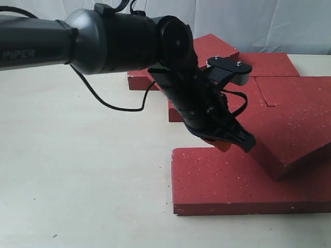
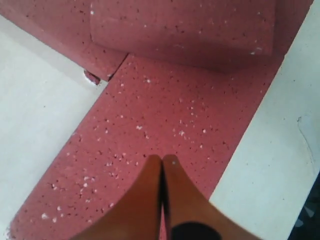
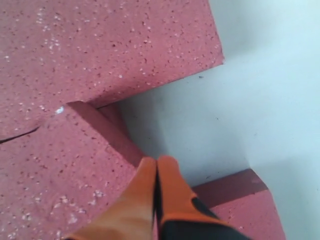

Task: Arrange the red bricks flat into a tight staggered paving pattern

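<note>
Several red bricks lie at the right of the table. The front brick (image 1: 232, 181) lies flat, and a tilted brick (image 1: 292, 129) rests with one corner on it. More bricks (image 1: 269, 64) lie flat behind. My left gripper (image 1: 227, 143) is shut and empty, hovering just over the front brick's back edge. In the left wrist view the left gripper (image 2: 162, 159) points along that flat brick (image 2: 150, 115) toward the overlying brick (image 2: 185, 30). My right gripper (image 3: 157, 160) is shut on nothing, above a brick's edge (image 3: 50, 170) beside bare table; it does not show in the exterior view.
The pale table (image 1: 77, 170) stretches left and in front of the bricks. The left arm (image 1: 103, 39) and its black cable (image 1: 111, 106) cross over the back bricks. In the right wrist view a large brick (image 3: 100, 45) and a smaller corner (image 3: 240, 205) border a bare patch.
</note>
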### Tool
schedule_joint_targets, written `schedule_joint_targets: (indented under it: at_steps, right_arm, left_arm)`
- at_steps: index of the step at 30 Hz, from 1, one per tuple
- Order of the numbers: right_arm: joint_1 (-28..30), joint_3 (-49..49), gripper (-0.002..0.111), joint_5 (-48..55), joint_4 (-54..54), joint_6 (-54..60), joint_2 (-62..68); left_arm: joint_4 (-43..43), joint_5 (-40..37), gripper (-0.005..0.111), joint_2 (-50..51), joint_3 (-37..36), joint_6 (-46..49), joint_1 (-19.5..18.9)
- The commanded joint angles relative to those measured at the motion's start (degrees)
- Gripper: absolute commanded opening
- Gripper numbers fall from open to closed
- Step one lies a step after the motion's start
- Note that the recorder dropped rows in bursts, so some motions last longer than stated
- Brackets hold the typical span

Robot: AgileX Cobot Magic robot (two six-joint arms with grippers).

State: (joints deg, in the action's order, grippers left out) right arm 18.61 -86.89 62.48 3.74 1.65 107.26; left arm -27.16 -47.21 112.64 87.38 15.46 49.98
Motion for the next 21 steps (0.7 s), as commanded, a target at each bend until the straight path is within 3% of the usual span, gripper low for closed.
schedule_joint_targets:
  at_steps: [1,10,21]
  right_arm:
    - [0.75,-0.22,-0.001,-0.62,0.6,-0.38,2.42]
    - [0.75,-0.22,-0.001,-0.74,4.71,-0.38,6.35]
    - [0.75,-0.22,-0.001,1.63,9.57,1.55,7.6]
  left_arm:
    - [-1.68,-1.66,0.0,3.7,4.47,0.22,0.43]
    - [-2.99,-3.51,0.0,8.45,6.9,0.22,0.43]
    - [-5.41,-0.16,0.0,9.06,6.9,1.32,0.43]
